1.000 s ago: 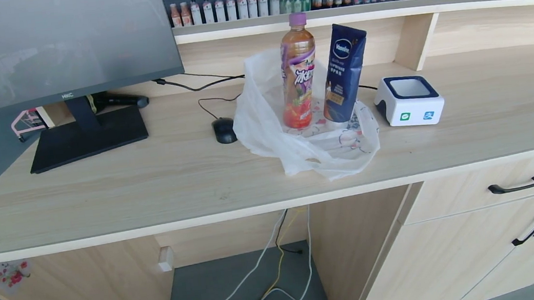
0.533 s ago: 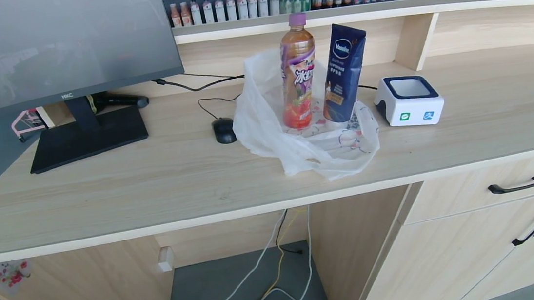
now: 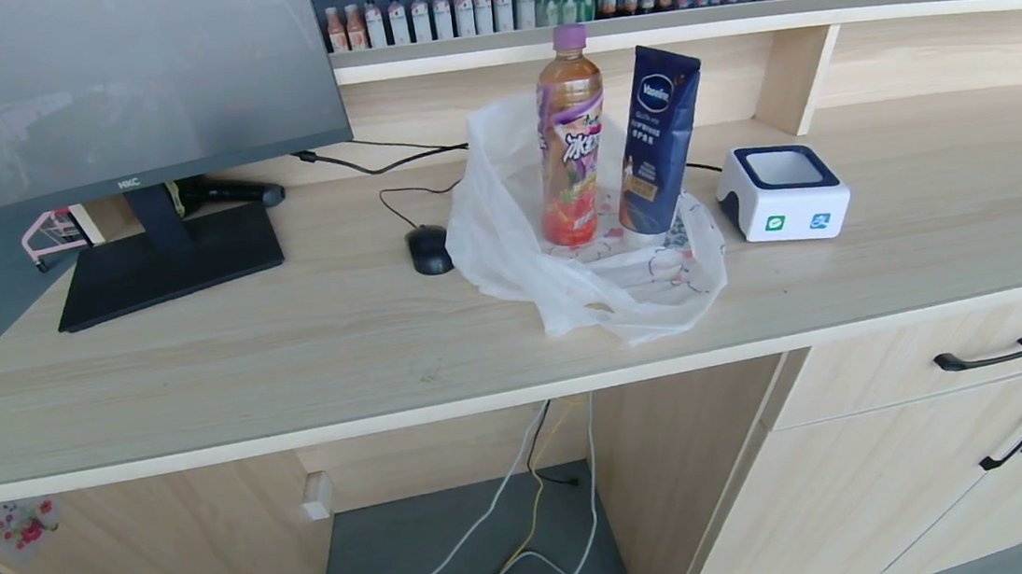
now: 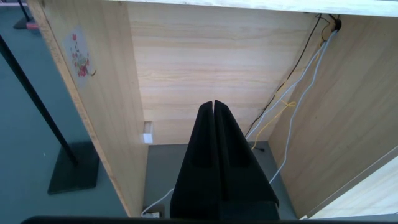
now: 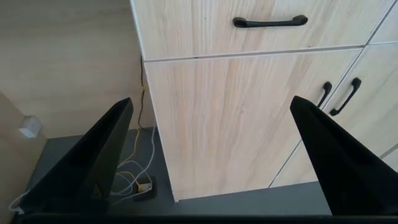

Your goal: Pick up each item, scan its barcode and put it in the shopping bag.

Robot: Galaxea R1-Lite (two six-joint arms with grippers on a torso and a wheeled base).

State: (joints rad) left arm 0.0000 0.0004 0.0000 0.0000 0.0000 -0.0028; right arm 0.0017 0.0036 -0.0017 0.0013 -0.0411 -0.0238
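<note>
On the wooden counter [image 3: 310,344] an orange drink bottle [image 3: 569,141] with a purple cap and a dark blue pouch [image 3: 657,146] stand upright inside the open white shopping bag [image 3: 564,254]. A white and blue barcode scanner [image 3: 781,193] sits just right of the bag. My left gripper [image 4: 214,115] is shut with nothing in it, low in front of the counter's knee space. My right gripper [image 5: 211,134] is open wide and empty, facing the drawer front [image 5: 249,31] and cupboard doors below the counter.
A monitor [image 3: 108,91] on a black stand sits at the counter's left, with a black mouse [image 3: 428,248] beside the bag. A raised shelf [image 3: 729,22] runs along the back. Cables [image 3: 501,569] lie on the floor under the counter. Drawer handles [image 3: 987,358] stick out at the right.
</note>
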